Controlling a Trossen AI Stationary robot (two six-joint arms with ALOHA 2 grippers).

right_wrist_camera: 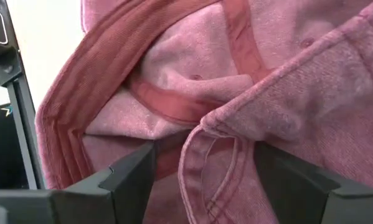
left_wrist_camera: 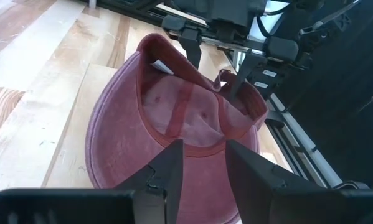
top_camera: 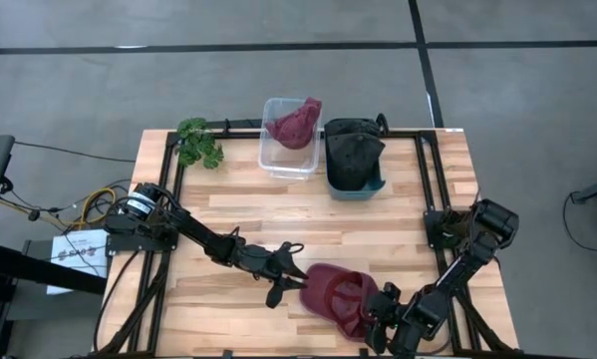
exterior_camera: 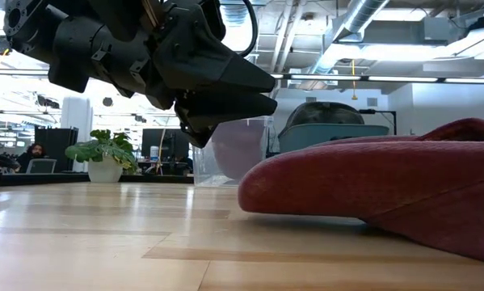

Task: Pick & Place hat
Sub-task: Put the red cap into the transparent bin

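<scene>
Partly hidden from above: right gripper (top_camera: pixel 376 317) reaching down over the back edge of the maroon hat (top_camera: pixel 338 297), fingertips not visible there. Low view cuts the hat off at the right edge; only brim and a slope of crown visible. Clear bin (top_camera: pixel 288 150) holding a second maroon hat (top_camera: pixel 296 126), blurred behind the left arm in low view. Dark hat (top_camera: pixel 352 152) in the teal bin (top_camera: pixel 356 187), top only visible at table height.

Hat upside down on the wooden table (top_camera: pixel 308 214), near front edge, right of centre, inside facing up. Right wrist view: fingers (right_wrist_camera: pixel 130 174) spread wide, straddling the rear strap loop, one each side, not pinched on it. Left gripper (top_camera: pixel 290 271) just beside the brim, hovering above the table, jaws parted, nothing between them; brim just ahead of the fingertips (left_wrist_camera: pixel 167 168) in left wrist view. Contact with brim: cannot tell.

Small green plant (top_camera: pixel 198 142) at back-left corner, well apart.
</scene>
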